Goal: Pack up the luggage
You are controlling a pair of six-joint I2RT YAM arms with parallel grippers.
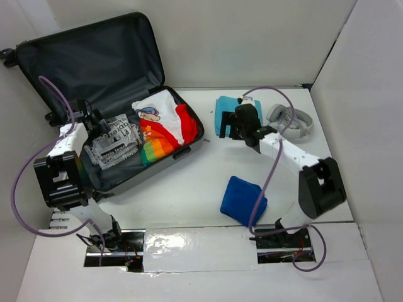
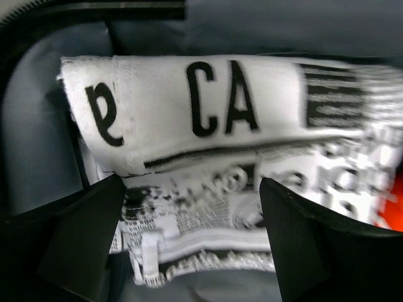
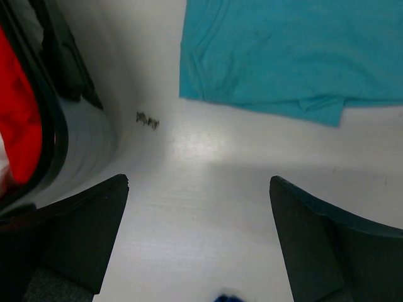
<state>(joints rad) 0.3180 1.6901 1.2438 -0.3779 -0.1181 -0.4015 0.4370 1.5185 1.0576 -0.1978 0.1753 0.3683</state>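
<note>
The luggage (image 1: 94, 69) lies open at the back left, its lid propped against the wall and its ribbed shell (image 3: 85, 148) at the left of the right wrist view. Inside lie a white, red and rainbow shirt (image 1: 165, 123) and a black-and-white newsprint garment (image 1: 118, 146) (image 2: 220, 107). My left gripper (image 1: 102, 129) (image 2: 192, 217) hangs open just above the newsprint garment, holding nothing. My right gripper (image 1: 228, 129) (image 3: 198, 233) is open at the front edge of a folded teal cloth (image 1: 224, 112) (image 3: 283, 56).
A folded blue cloth (image 1: 244, 200) lies on the white table (image 1: 208, 176) in front of the right arm. Grey headphones (image 1: 293, 121) sit at the back right. White walls enclose the table on the left, back and right.
</note>
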